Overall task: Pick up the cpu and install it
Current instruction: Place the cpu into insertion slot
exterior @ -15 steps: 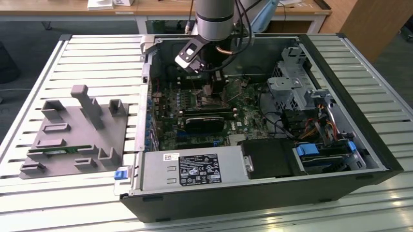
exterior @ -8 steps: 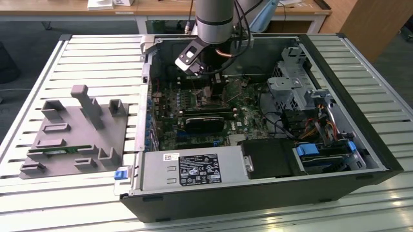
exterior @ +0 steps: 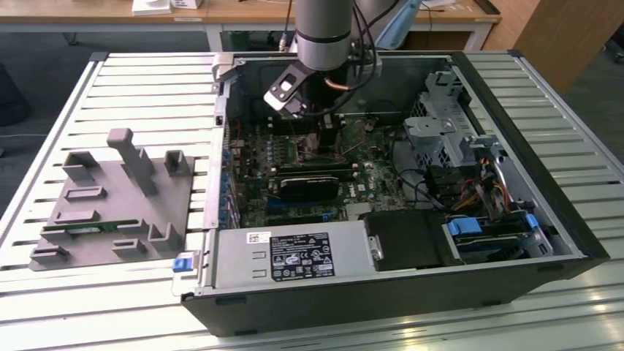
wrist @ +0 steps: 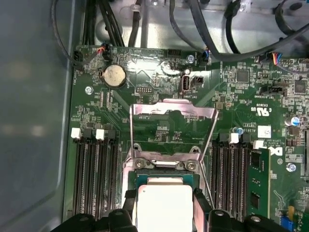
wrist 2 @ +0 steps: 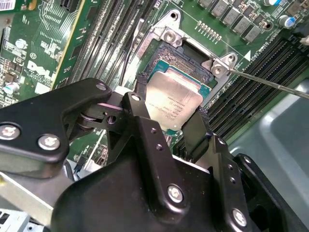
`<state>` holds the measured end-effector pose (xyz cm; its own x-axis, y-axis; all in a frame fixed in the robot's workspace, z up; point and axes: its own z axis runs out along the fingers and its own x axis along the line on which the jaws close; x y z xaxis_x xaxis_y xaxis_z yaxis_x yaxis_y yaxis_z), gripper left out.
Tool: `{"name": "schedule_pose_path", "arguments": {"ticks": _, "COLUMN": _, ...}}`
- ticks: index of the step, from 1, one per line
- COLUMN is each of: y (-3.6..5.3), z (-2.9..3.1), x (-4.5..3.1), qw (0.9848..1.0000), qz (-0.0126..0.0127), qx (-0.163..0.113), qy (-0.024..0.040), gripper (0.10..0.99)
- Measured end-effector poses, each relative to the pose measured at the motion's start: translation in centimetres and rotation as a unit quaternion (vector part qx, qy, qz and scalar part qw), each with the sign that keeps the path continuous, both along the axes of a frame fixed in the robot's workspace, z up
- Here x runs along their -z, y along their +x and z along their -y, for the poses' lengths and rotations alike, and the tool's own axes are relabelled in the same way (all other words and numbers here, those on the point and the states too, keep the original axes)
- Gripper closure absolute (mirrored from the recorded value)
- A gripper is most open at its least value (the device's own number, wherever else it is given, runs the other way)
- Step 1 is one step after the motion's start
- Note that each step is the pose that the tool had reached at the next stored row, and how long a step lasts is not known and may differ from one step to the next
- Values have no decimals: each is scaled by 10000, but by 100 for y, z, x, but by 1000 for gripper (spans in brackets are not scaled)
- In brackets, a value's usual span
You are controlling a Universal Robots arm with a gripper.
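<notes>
Jaws of our black gripper [wrist 2: 169, 115] pinch the flat, square, silver-topped cpu [wrist 2: 170, 96]; we see it over the open metal-framed socket [wrist 2: 186, 52].

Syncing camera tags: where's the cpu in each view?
Exterior view: under the arm, at the gripper above the motherboard.
Second wrist view: cpu between the black fingers.
First wrist view: cpu beside the silver socket bracket.
Shared landmark: that bracket, both wrist views.
</notes>
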<state>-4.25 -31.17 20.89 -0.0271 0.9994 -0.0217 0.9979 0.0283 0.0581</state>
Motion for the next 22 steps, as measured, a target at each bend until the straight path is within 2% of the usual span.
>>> {"name": "schedule_pose_path", "arguments": {"ticks": 10, "y": -20, "z": 0, "x": 68, "qw": 9999, "qz": 0, "qx": 153, "qy": -1, "gripper": 545}}
{"name": "schedule_pose_path", "arguments": {"ticks": 22, "y": -22, "z": 0, "x": 152, "qw": 9999, "qz": 0, "qx": 155, "qy": -1, "gripper": 545}}
